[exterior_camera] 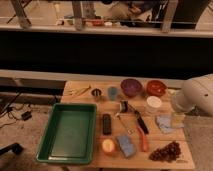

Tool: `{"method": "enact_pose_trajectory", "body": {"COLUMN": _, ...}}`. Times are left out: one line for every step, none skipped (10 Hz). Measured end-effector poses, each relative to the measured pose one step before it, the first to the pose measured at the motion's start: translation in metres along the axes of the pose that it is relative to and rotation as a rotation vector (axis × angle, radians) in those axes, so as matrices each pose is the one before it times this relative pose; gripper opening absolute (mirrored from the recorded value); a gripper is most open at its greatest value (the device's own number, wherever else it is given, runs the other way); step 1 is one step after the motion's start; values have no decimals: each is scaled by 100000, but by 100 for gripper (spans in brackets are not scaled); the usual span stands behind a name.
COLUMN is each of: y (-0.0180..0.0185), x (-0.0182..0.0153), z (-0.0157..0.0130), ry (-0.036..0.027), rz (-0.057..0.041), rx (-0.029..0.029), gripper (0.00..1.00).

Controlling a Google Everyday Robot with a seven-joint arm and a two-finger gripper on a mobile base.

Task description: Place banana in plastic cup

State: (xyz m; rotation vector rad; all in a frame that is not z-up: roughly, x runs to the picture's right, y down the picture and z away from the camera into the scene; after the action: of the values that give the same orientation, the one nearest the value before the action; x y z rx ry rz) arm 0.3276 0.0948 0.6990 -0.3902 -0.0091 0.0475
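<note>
Banana (80, 91) lies left of plastic cup (113, 92); hand (177, 119) hangs far right.
</note>
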Motion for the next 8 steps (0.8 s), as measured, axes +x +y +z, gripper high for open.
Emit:
{"method": "enact_pose_trajectory", "body": {"y": 1, "x": 3, "z": 1, "ry": 0, "rz": 4, "rx": 1, "gripper": 100}}
{"method": "enact_pose_trajectory", "body": {"y": -1, "x": -2, "z": -2, "ry": 3, "rz": -7, "rx": 1, "gripper": 100}}
{"method": "enact_pose_trajectory", "body": {"y": -3, "x": 1, "z": -30, "ry": 44, "rz": -21, "rx": 27, "gripper": 100}}
{"method": "enact_pose_trajectory", "body": {"y": 134, "x": -96, "z": 25, "ry": -133, "rz": -585, "rx": 42, "gripper": 100}}
{"method": "enact_pose_trajectory", "body": {"y": 301, "x": -530, "z": -77, "ry": -372, "rz": -1097, "rx": 174, "gripper": 100}}
{"method": "enact_pose_trajectory", "body": {"y": 299, "x": -1192, "z": -143, "ry": -1014, "rz": -1636, "rx": 504, "gripper": 100}}
{"method": "enact_pose_trajectory", "body": {"y": 141, "x": -1647, "z": -149, "ry": -1450, "rz": -1448, "rx": 436, "gripper": 100}}
{"method": "enact_pose_trajectory", "body": {"y": 100, "x": -1279, "z": 5, "ry": -1220, "rz": -1227, "rx": 83, "gripper": 100}}
